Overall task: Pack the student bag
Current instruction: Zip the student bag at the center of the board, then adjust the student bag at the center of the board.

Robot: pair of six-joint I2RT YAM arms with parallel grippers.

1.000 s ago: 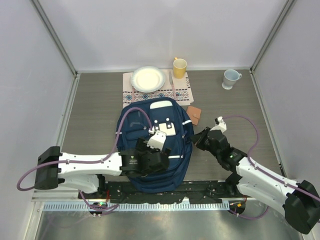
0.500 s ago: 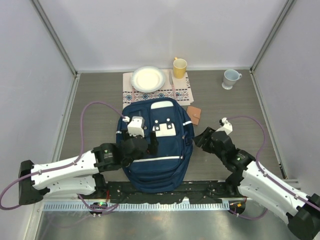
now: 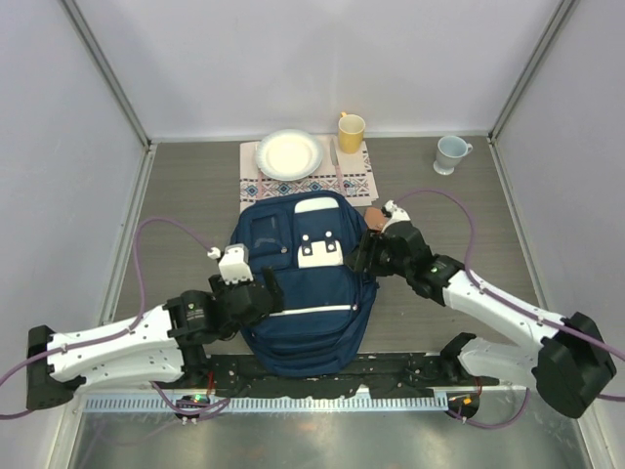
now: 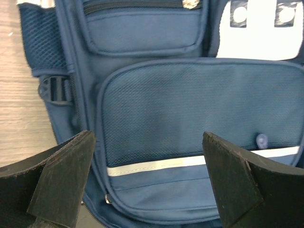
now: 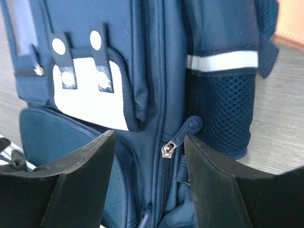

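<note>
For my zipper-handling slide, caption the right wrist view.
Open right gripper faces the navy blue fabric backpack, its blue zipper pull framed between the fingers beside a mesh side pocket.

text: none legible | student bag (image 3: 303, 327): no label, brand or number readable in any view

A lab test cell: plain panel walls (image 3: 293, 59) enclosing a table (image 3: 186, 195).

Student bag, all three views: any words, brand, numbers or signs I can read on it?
None: no readable text shows on the student bag.
The white buckle patch is blank, with only round studs on its straps.
The reflective stripe is plain.
The zipper pull has no legible mark.
</note>
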